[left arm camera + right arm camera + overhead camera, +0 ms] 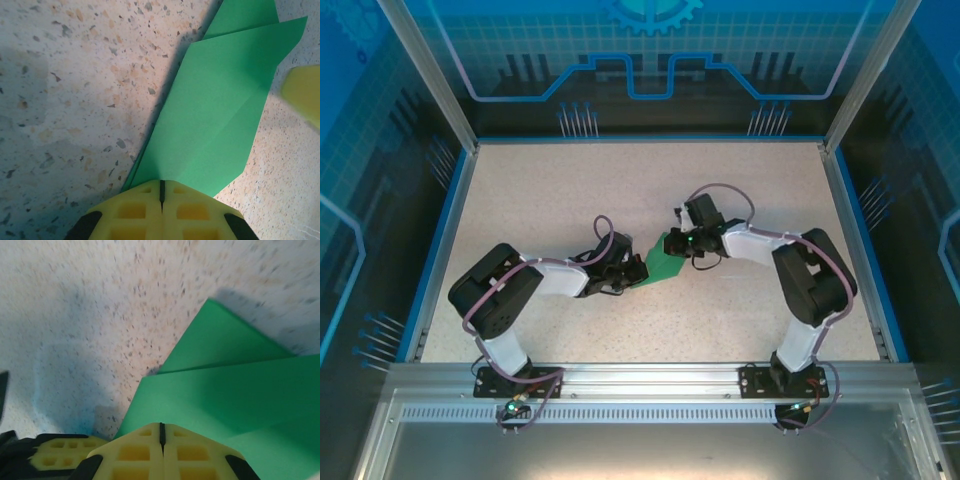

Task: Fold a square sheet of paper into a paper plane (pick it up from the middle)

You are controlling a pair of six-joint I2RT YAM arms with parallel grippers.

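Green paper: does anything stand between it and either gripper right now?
Nothing visible does. The left gripper is shut on one end of the folded green paper, and the right gripper is shut but empty over its other end. Only the left one holds it, on the speckled tabletop.

From above, the left gripper (636,272) and right gripper (684,244) hide both ends of the paper plane (663,265) — its creases are too small to read. At the left wrist, its near end vanishes between the left gripper's jaws, and a blurred yellow shape (303,94) is cut by the right edge. The right wrist's table (100,300) is smeared.
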